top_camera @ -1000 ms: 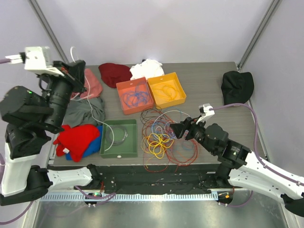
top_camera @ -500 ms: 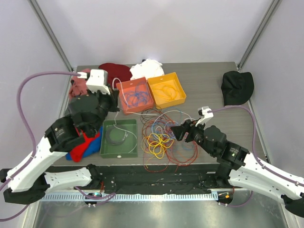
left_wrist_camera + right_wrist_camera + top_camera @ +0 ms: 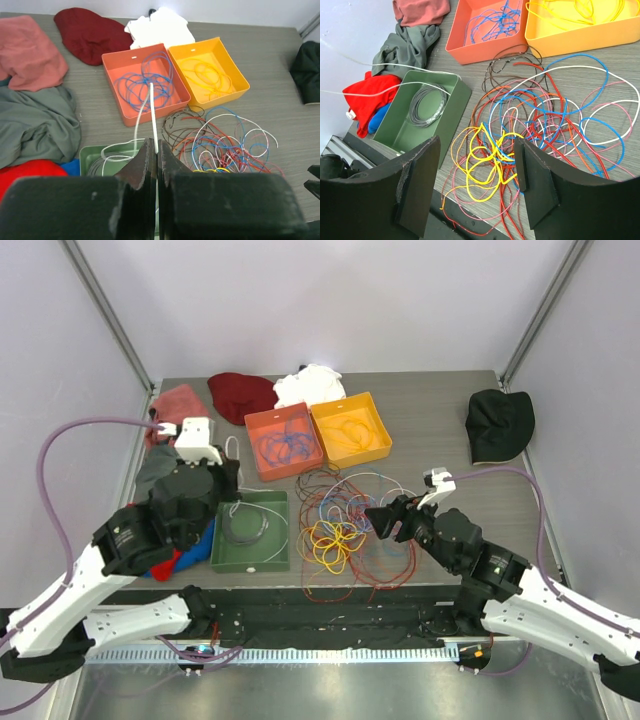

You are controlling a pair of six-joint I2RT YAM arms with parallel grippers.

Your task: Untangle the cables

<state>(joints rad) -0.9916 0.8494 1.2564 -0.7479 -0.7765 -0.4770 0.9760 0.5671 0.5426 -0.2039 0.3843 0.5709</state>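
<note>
The cables [image 3: 350, 520] lie as a tangle of red, blue, white, pink and yellow loops near the table's front edge. My left gripper [image 3: 156, 147] is shut on a white cable [image 3: 152, 110], which rises from between its fingertips and also loops down into the green tray [image 3: 95, 152]. Seen from above, that gripper [image 3: 228, 480] hangs over the green tray's far left corner. My right gripper [image 3: 477, 150] stands open well above the table, touching nothing. From above it [image 3: 380, 520] sits at the tangle's right side.
The green tray [image 3: 280, 502] holds a grey coil. An orange tray [image 3: 254, 420] holds blue cable and a yellow tray [image 3: 375, 405] holds yellow cable. Clothes lie at the left [image 3: 180, 405] and back [image 3: 240, 392], and a black hat [image 3: 498, 423] at the right.
The left arm has swung down from high at the far left to over the green tray, still shut on the white cable. The right arm has barely moved.
</note>
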